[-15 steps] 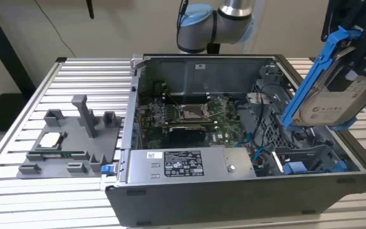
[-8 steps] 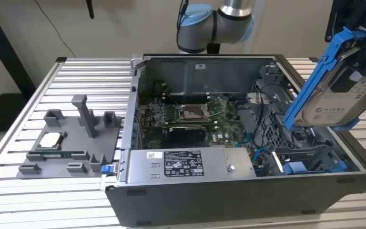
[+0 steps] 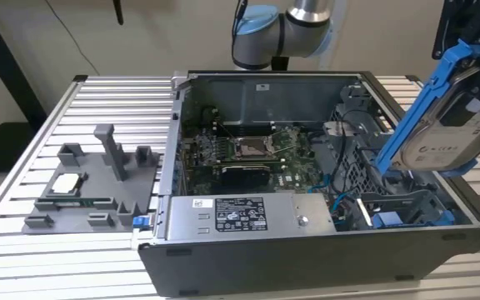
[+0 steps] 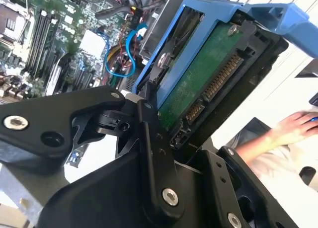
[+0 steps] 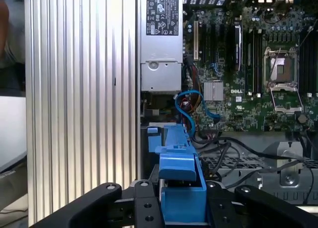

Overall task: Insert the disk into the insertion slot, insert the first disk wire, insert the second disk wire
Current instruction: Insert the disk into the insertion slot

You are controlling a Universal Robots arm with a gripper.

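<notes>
Gripping the tilted disk (image 3: pixel 447 134), the pincer (image 5: pixel 183 203) hangs above the insertion slot (image 3: pixel 400 205).

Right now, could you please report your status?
Gripper shut on disk, tilted above the computer case. Insertion slot empty. Blue cable near slot.

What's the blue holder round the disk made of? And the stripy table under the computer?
The blue carrier around the disk looks like moulded plastic: bright even colour, soft sheen, rounded edges. The disk's own casing seems bare metal, silvery grey, with a pale label. The table looks like ribbed aluminium, pale and shiny, though which metal is uncertain.
</notes>
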